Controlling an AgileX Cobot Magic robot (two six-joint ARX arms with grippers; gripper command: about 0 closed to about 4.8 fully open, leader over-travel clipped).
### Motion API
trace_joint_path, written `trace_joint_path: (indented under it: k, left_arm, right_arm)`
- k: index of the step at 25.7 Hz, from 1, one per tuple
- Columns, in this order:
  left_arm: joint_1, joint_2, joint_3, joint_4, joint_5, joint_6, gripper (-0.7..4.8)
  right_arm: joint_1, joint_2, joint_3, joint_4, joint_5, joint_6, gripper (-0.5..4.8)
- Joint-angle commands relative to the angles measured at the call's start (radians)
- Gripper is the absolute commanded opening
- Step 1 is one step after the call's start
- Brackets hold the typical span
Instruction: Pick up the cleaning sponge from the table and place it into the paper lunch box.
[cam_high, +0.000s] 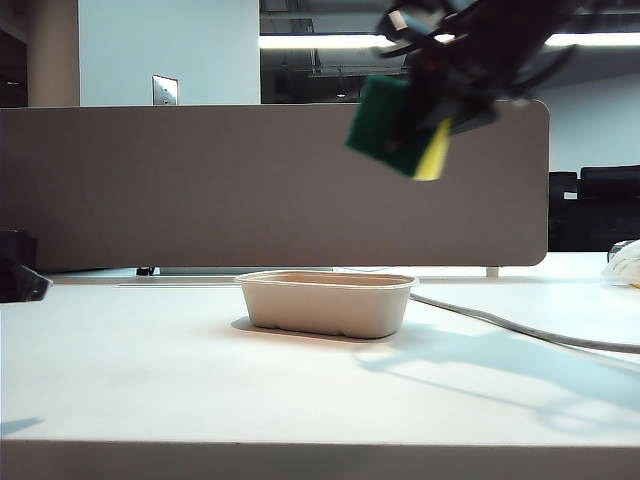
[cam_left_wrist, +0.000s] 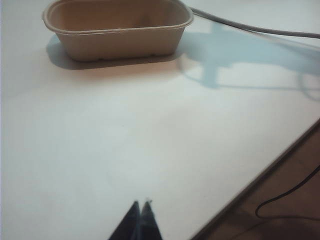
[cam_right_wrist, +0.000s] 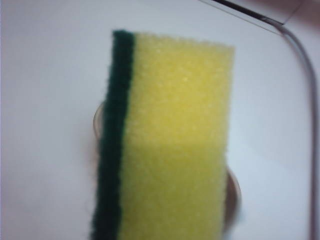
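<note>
The cleaning sponge (cam_high: 390, 125), yellow foam with a dark green scouring layer, hangs tilted in the air high above the table (cam_high: 200, 380). My right gripper (cam_high: 432, 112) is shut on it from the upper right. The right wrist view is filled by the sponge (cam_right_wrist: 170, 140), which hides the fingers. Behind it shows part of the paper lunch box rim (cam_right_wrist: 98, 120). The beige paper lunch box (cam_high: 325, 305) stands empty on the table, below the sponge and slightly left of it. My left gripper (cam_left_wrist: 141, 204) is shut and empty, low over the table, well short of the box (cam_left_wrist: 115, 42).
A grey cable (cam_high: 520, 330) runs across the table from behind the box to the right edge. A grey-brown divider panel (cam_high: 200, 180) closes off the back. A white object (cam_high: 625, 262) lies at the far right. The table's edge (cam_left_wrist: 260, 175) runs close to my left gripper.
</note>
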Motion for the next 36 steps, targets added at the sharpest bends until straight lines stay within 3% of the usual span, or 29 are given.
trace_joint_path:
  k: [1, 3, 4, 5, 6, 7, 8, 12, 13, 15, 16, 21, 24, 30, 36]
  left_arm:
    - [0.0, 0.0, 0.001, 0.011, 0.002, 0.002, -0.05]
    - [0.0, 0.0, 0.001, 0.011, 0.003, 0.002, -0.05]
    - [0.0, 0.0, 0.001, 0.011, 0.002, 0.001, -0.05]
    - [0.0, 0.0, 0.001, 0.011, 0.002, 0.002, -0.05]
    - [0.0, 0.0, 0.001, 0.01, 0.003, 0.001, -0.05]
    - [0.0, 0.0, 0.001, 0.011, 0.001, 0.002, -0.05]
    - [0.0, 0.0, 0.001, 0.01, 0.0, 0.001, -0.05]
    - [0.0, 0.0, 0.001, 0.011, 0.002, 0.001, -0.05]
    - [0.001, 0.0, 0.001, 0.011, 0.001, 0.002, -0.05]
    - [0.006, -0.019, 0.001, 0.01, 0.002, 0.002, -0.05]
    - [0.03, -0.043, 0.001, 0.011, 0.014, 0.001, -0.05]
    - [0.27, -0.12, 0.001, 0.011, 0.051, 0.001, -0.05]
    - [0.427, -0.153, 0.001, 0.011, 0.051, 0.001, -0.05]
    - [0.634, -0.209, 0.001, 0.014, 0.051, 0.001, -0.05]
    - [0.662, -0.209, 0.001, 0.011, 0.048, 0.001, -0.05]
  right_arm:
    - [0.001, 0.199, 0.163, -0.082, -0.1, -0.001, -0.09]
    - [0.012, 0.318, 0.275, -0.157, -0.139, -0.012, -0.08]
    - [0.016, 0.366, 0.325, -0.187, -0.139, -0.026, 0.32]
    - [0.018, 0.39, 0.352, -0.201, -0.136, -0.026, 1.01]
    - [0.026, 0.417, 0.383, -0.221, -0.121, -0.027, 2.34]
    - [0.026, 0.428, 0.4, -0.238, -0.101, -0.029, 3.15]
    - [0.026, 0.432, 0.409, -0.244, -0.085, -0.032, 3.62]
    - [0.024, 0.413, 0.41, -0.258, -0.084, -0.043, 4.31]
    - [0.025, 0.401, 0.41, -0.267, -0.091, -0.05, 4.19]
    - [0.03, 0.351, 0.41, -0.305, -0.106, -0.067, 0.55]
    - [0.034, 0.307, 0.41, -0.338, -0.119, -0.087, 0.0]
    - [0.042, 0.082, 0.404, -0.454, -0.103, -0.096, -0.1]
    - [0.077, -0.053, 0.403, -0.474, 0.043, -0.077, -0.09]
    - [0.216, -0.232, 0.37, -0.439, 0.328, -0.043, -0.1]
    - [0.315, -0.402, 0.122, -0.274, 0.439, 0.048, -0.09]
